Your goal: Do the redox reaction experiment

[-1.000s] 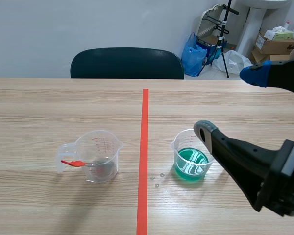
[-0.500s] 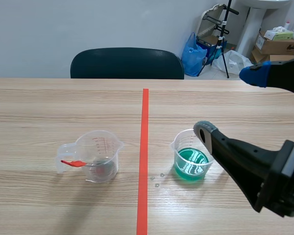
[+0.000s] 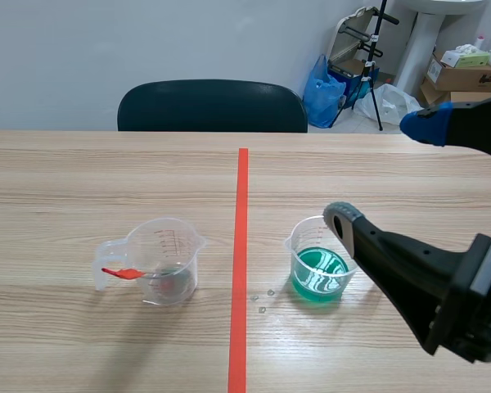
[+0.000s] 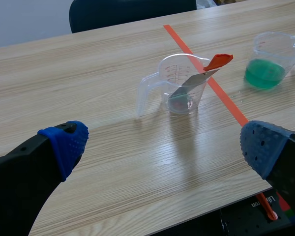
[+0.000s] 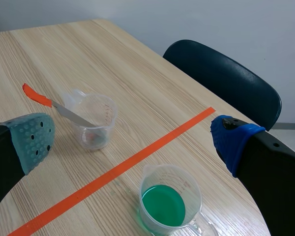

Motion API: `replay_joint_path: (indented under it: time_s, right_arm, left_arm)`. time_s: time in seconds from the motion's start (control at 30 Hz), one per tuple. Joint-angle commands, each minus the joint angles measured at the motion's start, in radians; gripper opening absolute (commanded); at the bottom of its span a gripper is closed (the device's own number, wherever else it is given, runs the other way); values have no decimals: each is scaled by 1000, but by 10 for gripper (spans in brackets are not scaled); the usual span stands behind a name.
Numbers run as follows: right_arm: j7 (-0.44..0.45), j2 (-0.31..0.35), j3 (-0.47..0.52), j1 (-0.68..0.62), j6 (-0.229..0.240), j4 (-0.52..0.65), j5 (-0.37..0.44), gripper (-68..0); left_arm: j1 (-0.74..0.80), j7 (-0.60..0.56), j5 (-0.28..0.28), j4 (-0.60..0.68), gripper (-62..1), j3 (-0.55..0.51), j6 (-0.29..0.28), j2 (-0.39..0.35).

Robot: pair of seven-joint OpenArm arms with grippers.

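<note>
Green-liquid beaker (image 3: 317, 266): clear plastic, spouted, with a handle. It stands right of the tape line (image 3: 242, 205), toward the table's (image 3: 65, 180) near edge. It sits below my right gripper (image 3: 385, 172), whose fingers are spread wide well above it. They do not touch the rim. My right arm slants in from the near right corner. My left gripper (image 4: 164, 145) is likewise wide apart and holds nothing, hanging by the near edge. Ahead of it is a second clear beaker (image 4: 182, 83). A red-handled metal spatula (image 4: 206, 71) leans on its rim. The beakers stand well apart.
</note>
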Motion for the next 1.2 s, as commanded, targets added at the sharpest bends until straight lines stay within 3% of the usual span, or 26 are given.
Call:
replay_joint_path:
  time_s: [0.0, 1.17]
  right_arm:
    - [11, 2, 2, 11, -4, 17, 12, 4]
    - [-37, 2, 1, 11, -4, 17, 12, 4]
  left_arm:
    - [13, -14, -10, 21, 14, -3, 1, -6]
    - [13, -15, -10, 21, 14, -3, 0, -6]
